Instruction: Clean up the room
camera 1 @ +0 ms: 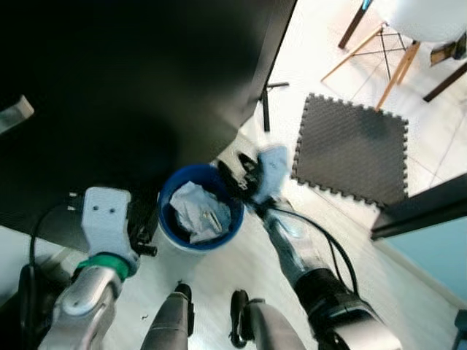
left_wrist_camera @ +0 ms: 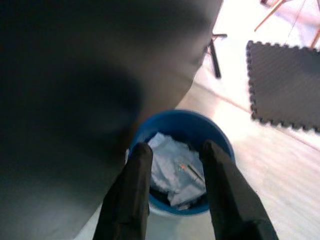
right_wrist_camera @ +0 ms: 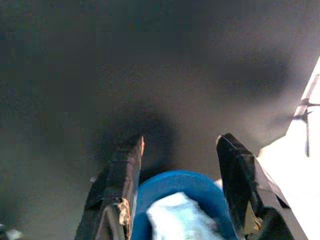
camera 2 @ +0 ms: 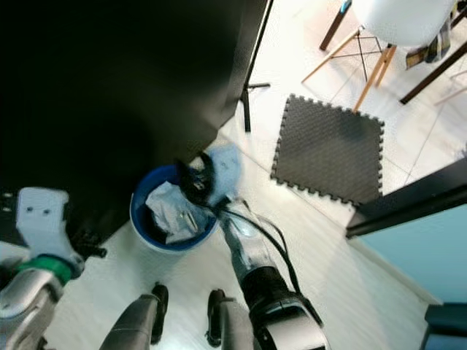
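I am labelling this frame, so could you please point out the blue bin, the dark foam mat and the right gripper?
blue bin [camera 1: 169,191]: left eye view, on its rim.
dark foam mat [camera 1: 354,149]: left eye view, on its middle.
right gripper [right_wrist_camera: 177,150]: right wrist view, midway between its fingers.

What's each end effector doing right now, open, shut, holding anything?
Left end effector: open, empty, above the blue bin.
Right end effector: open over the bin's rim, empty.
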Motion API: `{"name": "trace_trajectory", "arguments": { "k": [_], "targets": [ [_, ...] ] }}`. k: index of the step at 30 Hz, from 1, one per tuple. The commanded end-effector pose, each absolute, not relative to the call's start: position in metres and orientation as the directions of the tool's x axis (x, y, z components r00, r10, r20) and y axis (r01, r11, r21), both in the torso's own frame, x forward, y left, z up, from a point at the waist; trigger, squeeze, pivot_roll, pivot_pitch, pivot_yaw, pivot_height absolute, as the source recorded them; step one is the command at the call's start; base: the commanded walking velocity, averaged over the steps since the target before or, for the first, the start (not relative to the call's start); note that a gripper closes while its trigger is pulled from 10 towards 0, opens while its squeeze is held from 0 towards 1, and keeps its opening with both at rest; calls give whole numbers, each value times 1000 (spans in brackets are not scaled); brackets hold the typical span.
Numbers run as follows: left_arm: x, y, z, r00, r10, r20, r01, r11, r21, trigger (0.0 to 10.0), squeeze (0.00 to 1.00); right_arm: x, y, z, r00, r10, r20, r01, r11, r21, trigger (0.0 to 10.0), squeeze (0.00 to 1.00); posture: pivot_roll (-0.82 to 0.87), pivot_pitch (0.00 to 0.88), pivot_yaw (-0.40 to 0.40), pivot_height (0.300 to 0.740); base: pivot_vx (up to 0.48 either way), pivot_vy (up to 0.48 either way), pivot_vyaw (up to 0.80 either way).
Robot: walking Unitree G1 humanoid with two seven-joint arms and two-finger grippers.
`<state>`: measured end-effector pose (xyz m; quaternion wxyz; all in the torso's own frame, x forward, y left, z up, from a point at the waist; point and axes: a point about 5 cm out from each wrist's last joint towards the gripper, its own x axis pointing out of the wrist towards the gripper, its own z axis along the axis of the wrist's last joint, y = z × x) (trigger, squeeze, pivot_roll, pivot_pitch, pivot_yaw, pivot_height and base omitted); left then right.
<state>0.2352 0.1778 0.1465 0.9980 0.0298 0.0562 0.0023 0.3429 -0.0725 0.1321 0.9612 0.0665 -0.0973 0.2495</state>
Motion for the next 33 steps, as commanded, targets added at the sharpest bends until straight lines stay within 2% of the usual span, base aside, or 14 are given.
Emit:
{"name": "trace_trajectory", "arguments": {
  "k": [1,2,4,5,7,10,13,20,26,33],
  "targets": [
    [255,167,137,994,6,-108,1,998,70,10000,0,325,-112,119,927,329,180,-340,940,33,10000,0,-31,134,4,735,0,0,0],
    [255,167,137,994,6,-108,1,998,70,10000,0,325,-112,119,927,329,180,-340,940,33,10000,0,-31,134,4,735,0,0,0],
    [268,160,138,995,-40,-87,47,995,89,10000,0,316,-137,115,960,231,161,-235,972,6,10000,0,-56,112,22,735,0,0,0],
    [268,160,138,995,-40,-87,47,995,89,10000,0,316,-137,115,960,231,161,-235,972,6,10000,0,-56,112,22,735,0,0,0],
    [278,150,137,983,-160,-89,170,978,121,10000,0,312,-162,114,980,131,151,-131,991,-14,10000,0,-88,74,57,735,0,0,0],
    [282,145,133,972,-210,-101,222,966,133,10000,0,312,-167,113,984,103,142,-101,995,-23,10000,0,-97,60,66,735,0,0,0],
    [288,143,132,966,-239,-95,251,957,143,10000,0,310,-166,112,986,102,135,-103,995,0,10000,0,-108,40,79,735,0,0,0],
    [305,144,135,983,-181,-37,184,975,127,10000,0,308,-144,119,974,194,118,-196,981,7,10000,0,-96,4,73,735,0,0,0],
    [305,140,135,987,-158,-16,159,982,106,10000,0,314,-132,127,956,264,127,-263,964,-27,10000,0,-79,2,45,735,0,0,0],
    [303,139,135,989,-151,0,150,984,99,10000,0,314,-129,128,953,276,124,-275,961,-24,10000,0,-73,10,35,735,-144,0,0]
  ]
}}
